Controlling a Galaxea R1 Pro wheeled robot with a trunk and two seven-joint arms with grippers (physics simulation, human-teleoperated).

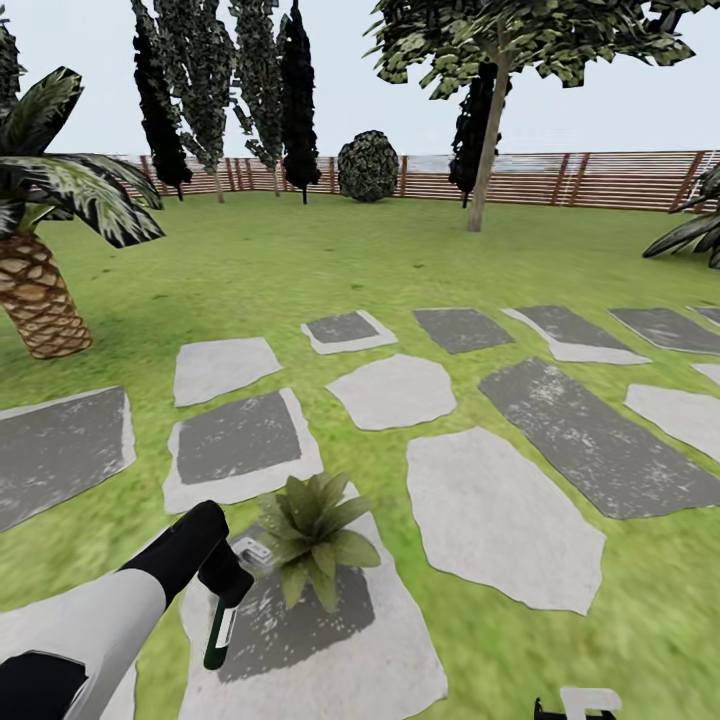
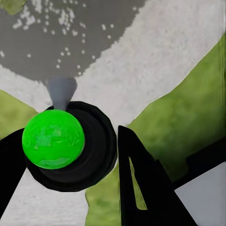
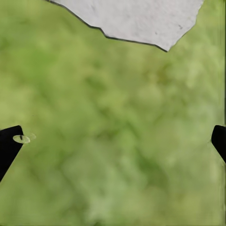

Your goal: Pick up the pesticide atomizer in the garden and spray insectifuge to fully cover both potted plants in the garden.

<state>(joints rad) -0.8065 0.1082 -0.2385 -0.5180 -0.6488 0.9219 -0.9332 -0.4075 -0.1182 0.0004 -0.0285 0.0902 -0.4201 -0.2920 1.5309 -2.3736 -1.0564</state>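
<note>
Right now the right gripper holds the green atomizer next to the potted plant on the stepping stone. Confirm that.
Wrong arm. The left gripper holds the atomizer beside the potted plant on the stepping stone, as the head view shows. The right gripper hangs open over grass.

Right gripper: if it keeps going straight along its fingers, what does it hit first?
Most likely bare lawn: the right gripper points down at grass with nothing between its open fingers. A stepping stone's edge lies off to one side. Depth unclear.
</note>
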